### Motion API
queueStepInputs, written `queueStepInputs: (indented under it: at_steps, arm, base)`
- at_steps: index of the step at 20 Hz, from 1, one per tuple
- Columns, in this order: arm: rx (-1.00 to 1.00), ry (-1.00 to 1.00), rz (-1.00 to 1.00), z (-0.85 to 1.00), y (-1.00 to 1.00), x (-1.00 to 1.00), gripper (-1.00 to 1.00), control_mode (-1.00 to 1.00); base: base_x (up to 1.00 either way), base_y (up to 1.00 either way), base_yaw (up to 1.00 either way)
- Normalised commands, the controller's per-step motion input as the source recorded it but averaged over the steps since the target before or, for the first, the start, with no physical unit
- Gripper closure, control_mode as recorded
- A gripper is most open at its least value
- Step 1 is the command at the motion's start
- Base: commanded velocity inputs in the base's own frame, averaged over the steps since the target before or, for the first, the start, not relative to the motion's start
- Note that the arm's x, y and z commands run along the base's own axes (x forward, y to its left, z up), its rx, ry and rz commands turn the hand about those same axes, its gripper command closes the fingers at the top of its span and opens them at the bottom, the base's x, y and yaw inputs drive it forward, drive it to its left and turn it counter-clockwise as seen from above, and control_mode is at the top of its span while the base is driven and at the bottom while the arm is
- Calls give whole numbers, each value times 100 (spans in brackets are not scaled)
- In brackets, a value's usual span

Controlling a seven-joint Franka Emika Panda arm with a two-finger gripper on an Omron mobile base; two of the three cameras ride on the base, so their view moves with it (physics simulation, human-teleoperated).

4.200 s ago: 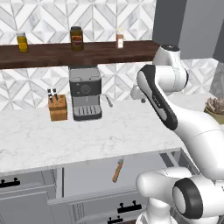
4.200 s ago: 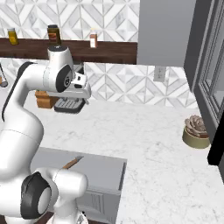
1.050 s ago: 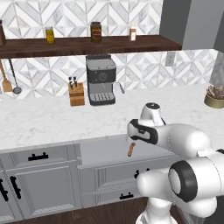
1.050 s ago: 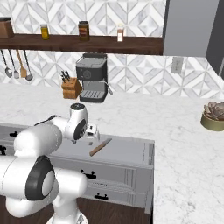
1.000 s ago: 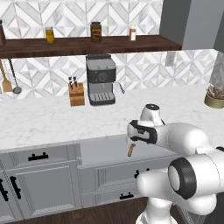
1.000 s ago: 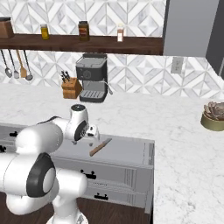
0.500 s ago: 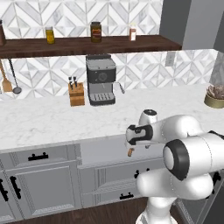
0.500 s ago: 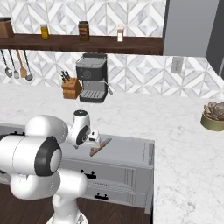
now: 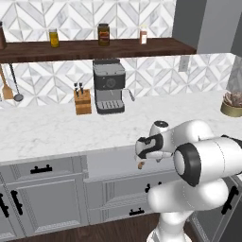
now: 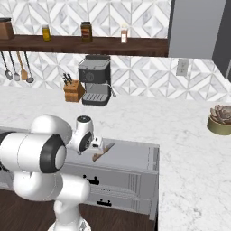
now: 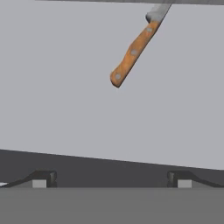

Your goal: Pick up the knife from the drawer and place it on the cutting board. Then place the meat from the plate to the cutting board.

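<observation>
We find the knife [image 11: 134,49] lying flat on the grey floor of the open drawer [image 10: 131,155], its orange-brown wooden handle pointing toward us in the hand view and the short grey blade running off toward the far edge of the drawer. From the right base view we see it resting near the front of the drawer, just beside our gripper [image 10: 95,143], with nothing else close to it. Our gripper hangs low over the drawer with its two fingertips [image 11: 43,178] spread fully apart and nothing between them; the knife is apart from them, further along the drawer floor. We judge the knife to be light and rigid, so it should not bend or sag once lifted, but it lies thin and flat against a smooth surface, which leaves little height to close on and could let it skid if one finger reaches it first. We would take it by the handle, around its middle between the rivets, with the fingers set across its width; the wood offers a thicker, less slippery hold than the blade, and a grip near the middle should keep it from tipping. We expect to have to turn the hand so that the fingers straddle the slanting handle squarely before we descend.
</observation>
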Motion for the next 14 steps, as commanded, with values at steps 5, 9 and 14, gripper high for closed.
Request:
queueStepInputs:
  at_steps: [5,9,14]
  arm:
    - [0,0,0,-16,0,8,-100,-100]
    - [0,0,0,-11,0,11,-100,-100]
    - [0,0,0,-16,0,3,-100,-100]
  base:
    - [0,0,0]
    - [0,0,0]
    - [0,0,0]
